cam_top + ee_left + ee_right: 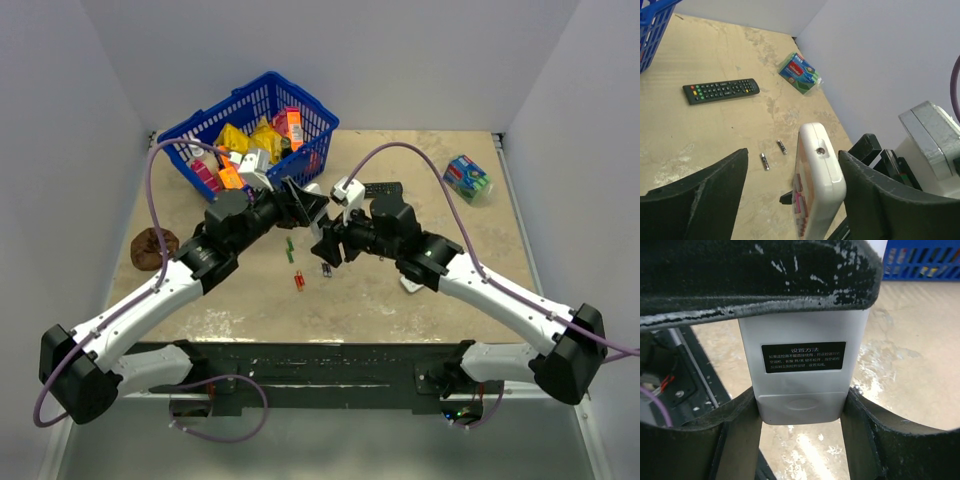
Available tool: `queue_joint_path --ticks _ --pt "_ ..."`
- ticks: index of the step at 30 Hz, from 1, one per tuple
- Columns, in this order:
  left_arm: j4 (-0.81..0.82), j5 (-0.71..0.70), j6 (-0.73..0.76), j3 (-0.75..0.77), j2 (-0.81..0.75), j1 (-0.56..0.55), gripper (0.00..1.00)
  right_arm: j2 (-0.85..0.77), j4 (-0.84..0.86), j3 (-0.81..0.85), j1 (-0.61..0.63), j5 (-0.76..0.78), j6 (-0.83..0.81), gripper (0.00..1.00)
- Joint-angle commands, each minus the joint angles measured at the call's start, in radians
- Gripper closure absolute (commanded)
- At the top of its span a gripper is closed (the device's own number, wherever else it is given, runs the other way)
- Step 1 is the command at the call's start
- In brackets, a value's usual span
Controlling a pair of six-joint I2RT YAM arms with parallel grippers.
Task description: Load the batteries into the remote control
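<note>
Remote control (802, 385): clamped between right gripper (801, 412) jaws, rear cover seemingly shut. Left gripper (794, 165): jaws wide, flanking it, holding nothing. Batteries (764, 161): loose on table (715, 140) (0 loaded).

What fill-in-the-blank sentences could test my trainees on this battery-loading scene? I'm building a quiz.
1. The remote control clamped in the right gripper is ___.
2. The left gripper stands ___ around it.
3. The left wrist view shows ___ batteries lying loose.
4. The basket is ___.
Missing: white; open; two; blue.
</note>
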Motion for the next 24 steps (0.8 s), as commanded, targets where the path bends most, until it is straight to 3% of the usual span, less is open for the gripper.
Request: queue_joint_path --ticks 1,7,18,24 --pt "-0.029 -0.045 -0.036 0.032 0.000 -0.016 0.27 0.011 -0.003 0.050 0.046 0.182 -0.011 1.00" --pt "-0.031 -0.060 -0.046 -0.002 -0.031 -0.022 0.37 0.019 0.005 0.042 0.066 0.246 0.022 1.00" --pt "-0.003 -0.046 -0.044 -0.045 -0.020 -0.024 0.44 0.054 0.007 0.059 0.114 0.291 0.049 1.00" --pt "0.026 -0.042 -0.038 -0.066 -0.021 -0.024 0.54 0.063 0.013 0.054 0.135 0.312 0.077 1.00"
